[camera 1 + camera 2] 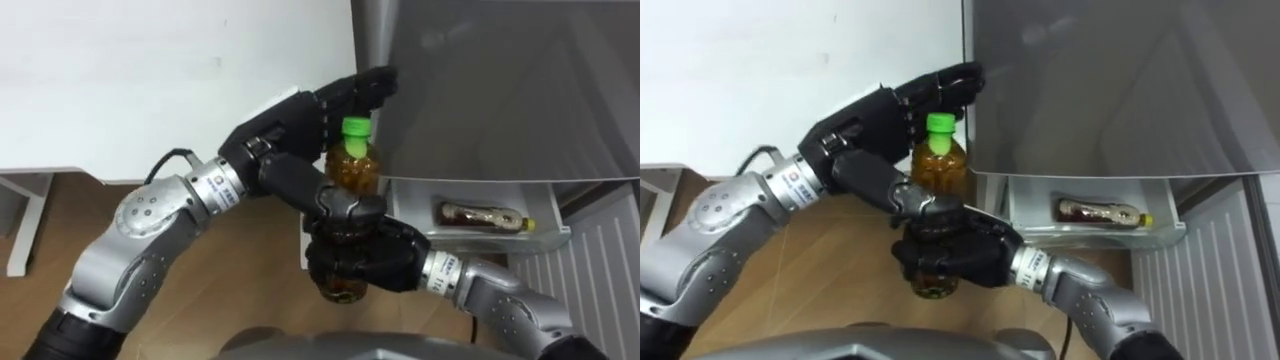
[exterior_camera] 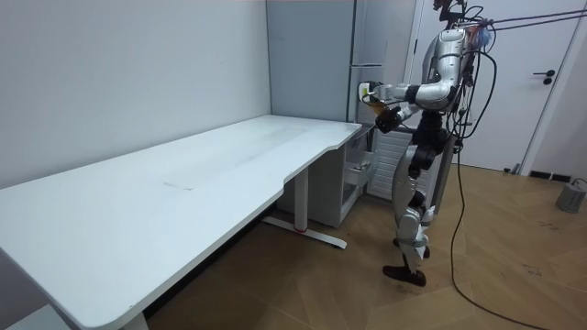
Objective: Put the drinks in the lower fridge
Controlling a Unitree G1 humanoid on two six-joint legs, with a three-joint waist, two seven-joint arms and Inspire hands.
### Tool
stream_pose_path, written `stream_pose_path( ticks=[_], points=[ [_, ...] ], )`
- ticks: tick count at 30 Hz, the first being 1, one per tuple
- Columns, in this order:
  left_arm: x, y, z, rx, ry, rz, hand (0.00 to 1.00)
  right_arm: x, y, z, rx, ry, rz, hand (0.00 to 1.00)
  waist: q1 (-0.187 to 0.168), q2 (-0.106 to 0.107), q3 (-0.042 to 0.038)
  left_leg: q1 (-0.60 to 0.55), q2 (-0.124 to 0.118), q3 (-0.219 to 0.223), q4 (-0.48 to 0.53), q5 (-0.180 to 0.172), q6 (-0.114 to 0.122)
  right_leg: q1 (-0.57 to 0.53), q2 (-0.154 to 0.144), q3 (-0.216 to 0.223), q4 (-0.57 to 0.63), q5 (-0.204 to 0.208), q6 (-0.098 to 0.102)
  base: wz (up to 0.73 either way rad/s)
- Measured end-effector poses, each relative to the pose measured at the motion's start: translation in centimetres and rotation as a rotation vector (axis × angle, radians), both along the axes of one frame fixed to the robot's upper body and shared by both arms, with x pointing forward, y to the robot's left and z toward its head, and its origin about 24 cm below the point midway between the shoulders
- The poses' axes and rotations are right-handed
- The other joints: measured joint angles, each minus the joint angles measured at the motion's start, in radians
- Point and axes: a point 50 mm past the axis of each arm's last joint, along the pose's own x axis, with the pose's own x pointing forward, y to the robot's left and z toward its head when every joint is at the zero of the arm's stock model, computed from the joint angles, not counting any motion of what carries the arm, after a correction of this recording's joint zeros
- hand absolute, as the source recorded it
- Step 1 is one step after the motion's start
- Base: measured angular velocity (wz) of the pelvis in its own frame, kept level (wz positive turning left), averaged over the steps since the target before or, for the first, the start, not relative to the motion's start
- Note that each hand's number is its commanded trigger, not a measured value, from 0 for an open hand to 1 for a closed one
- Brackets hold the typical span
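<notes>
An upright drink bottle (image 1: 355, 165) with a green cap and amber liquid is held in my right hand in front of the grey fridge (image 1: 500, 90). My left hand (image 1: 290, 130) is open beside its upper part, fingers behind the cap and thumb across the middle. My right hand (image 1: 375, 255) grips its lower part from the right. Below the fridge's upper door, the lower drawer (image 1: 480, 240) stands open, and a second bottle (image 1: 485, 216) lies on its side in it. In the room view I stand facing the fridge (image 2: 367, 37) with the bottle (image 2: 367, 92) raised.
A white desk (image 1: 150, 80) runs along my left, its end close to the fridge. The lower fridge door (image 1: 600, 270) is swung open at the right. Wooden floor lies beneath. A room door (image 2: 541, 82) is behind me.
</notes>
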Motion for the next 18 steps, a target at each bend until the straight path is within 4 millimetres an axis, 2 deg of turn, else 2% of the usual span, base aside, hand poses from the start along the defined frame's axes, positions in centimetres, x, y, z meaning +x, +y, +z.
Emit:
stream_pose_path(
  ticks=[3,9,10,15,18],
  points=[
    [-0.1,-0.1,1.8,-0.034,-0.077,0.008,0.0,-0.1,-0.2,-0.1,-0.015,0.015,-0.008,1.0,0.008,0.003,0.0004,0.004,0.001,0.0,-0.002,0.0,0.0,0.0,0.0,-0.001,0.004,0.0,0.0,-0.01],
    [0.1,0.9,5.3,-0.178,-0.245,0.101,0.0,-0.1,-0.5,-0.5,-0.106,0.0,0.014,1.0,0.014,0.019,-0.0102,0.041,-0.001,0.001,-0.018,0.0,0.0,0.026,-0.001,0.003,0.002,-0.001,0.001,-0.06],
    [0.0,1.2,5.9,-0.183,-0.279,0.115,0.0,-0.3,-0.7,-0.6,-0.111,0.008,0.004,1.0,0.027,0.019,-0.0106,0.055,-0.002,0.001,-0.031,0.001,0.0,0.029,-0.001,0.003,0.0,-0.003,-0.001,-0.09],
    [-0.2,2.4,7.8,-0.223,-0.392,0.22,0.0,-1.3,-1.6,-1.1,-0.169,0.024,-0.006,1.0,0.059,0.006,-0.0123,0.085,-0.003,0.001,-0.044,0.001,-0.001,0.049,-0.001,0.002,-0.013,-0.009,-0.003,-0.02],
    [0.1,4.2,8.4,-0.214,-0.419,0.34,0.0,-1.4,-2.2,-1.2,-0.18,0.026,-0.049,1.0,0.068,0.003,-0.0104,0.085,-0.002,0.0,-0.044,0.001,-0.002,0.055,0.0,0.0,-0.016,-0.009,-0.003,0.03]
  ],
)
